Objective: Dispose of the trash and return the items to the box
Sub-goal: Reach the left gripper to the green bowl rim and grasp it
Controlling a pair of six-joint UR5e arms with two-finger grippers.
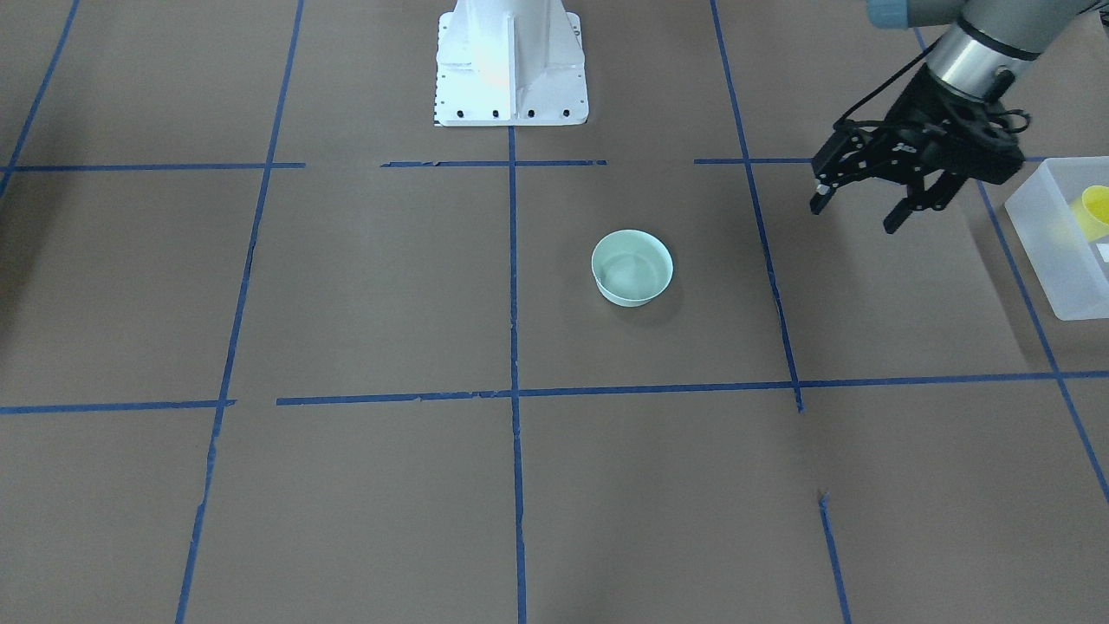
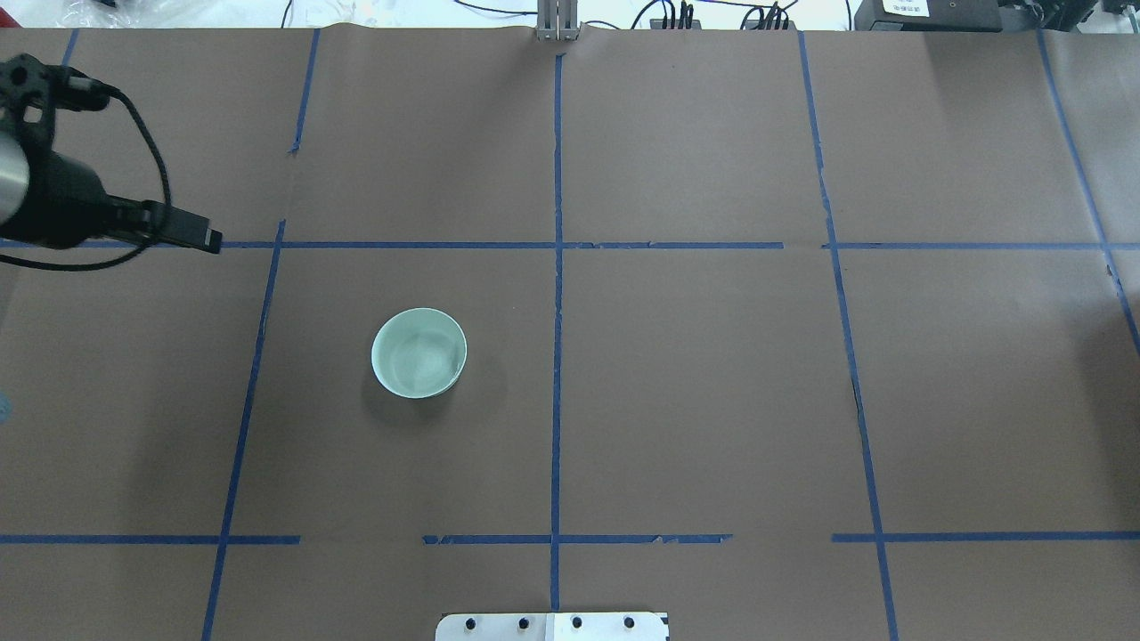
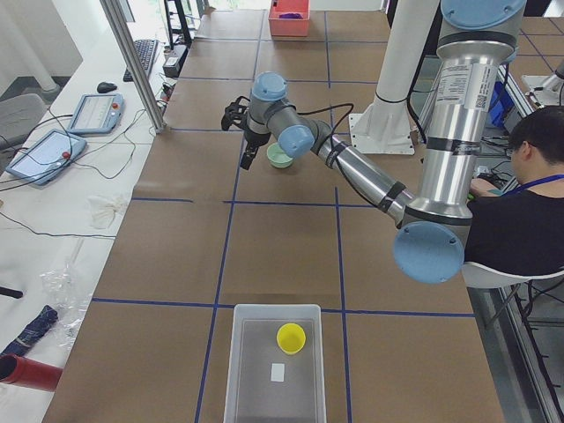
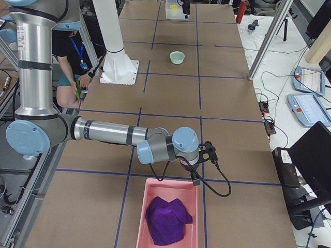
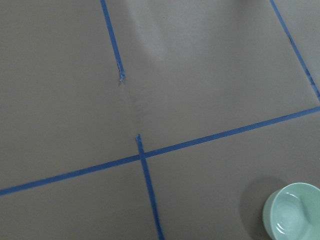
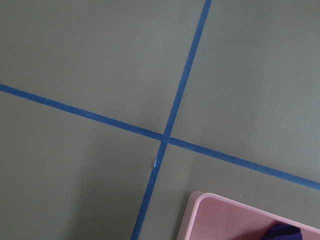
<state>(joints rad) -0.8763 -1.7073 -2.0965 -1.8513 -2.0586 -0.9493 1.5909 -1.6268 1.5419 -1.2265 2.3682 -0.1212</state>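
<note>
The mint-green bowl stands upright and empty on the brown table, also in the overhead view and at the lower right of the left wrist view. The yellow cup lies inside the frosted box at the table's left end, also in the exterior left view. My left gripper is open and empty, hovering between the box and the bowl and touching neither. My right gripper shows only in the exterior right view, just beyond a pink tray; it is open.
A pink tray with the purple cloth sits at the table's right end; its corner shows in the right wrist view. The robot's white base stands at the table's near edge. Blue tape lines cross the table.
</note>
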